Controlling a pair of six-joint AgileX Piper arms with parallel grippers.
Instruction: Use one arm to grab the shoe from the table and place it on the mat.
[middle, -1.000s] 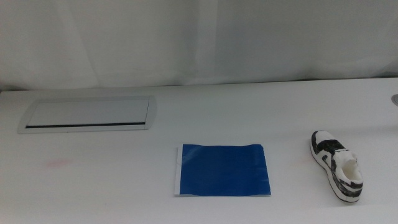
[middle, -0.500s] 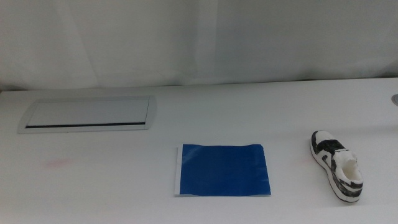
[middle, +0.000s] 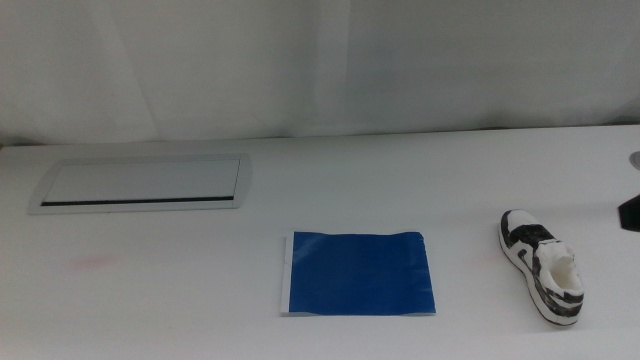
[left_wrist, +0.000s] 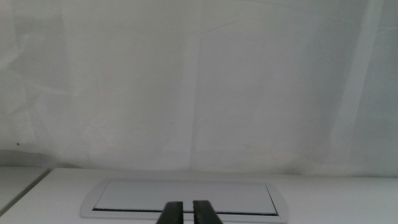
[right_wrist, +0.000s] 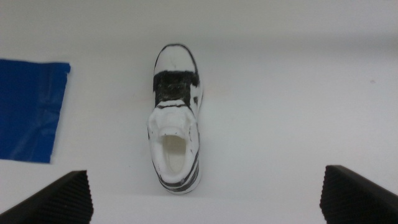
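The shoe (middle: 542, 266) was observed lying on the table (middle: 180, 290) toward the right side of the middle view, resting on its sole with the toe pointing away from the camera and the cream-lined opening nearer the front edge. It was set well apart from the mat (middle: 358, 273), with bare tabletop between them. The mat was recorded lying flat near the centre of the table, its thin pale strip along the left side; nothing was seen on it.

The right gripper (right_wrist: 205, 196) was seen in its wrist view held above the table with its jaws spread wide apart. The shoe (right_wrist: 176, 118) was framed between the two jaws but beyond their tips, untouched. A corner of the mat (right_wrist: 28, 109) appeared to one side of that view. In the middle view only a small dark part of the right arm (middle: 631, 212) was noted at the right edge, near the shoe but apart from it.

The left gripper (left_wrist: 187, 213) was seen in its own wrist view with the two jaws nearly together, only a thin gap between them and nothing held. It faced the grey metal-framed panel (left_wrist: 186, 199) set in the table and the white curtain (left_wrist: 199, 81) behind it. The same panel (middle: 142, 183) was noted at the far left of the table in the middle view.
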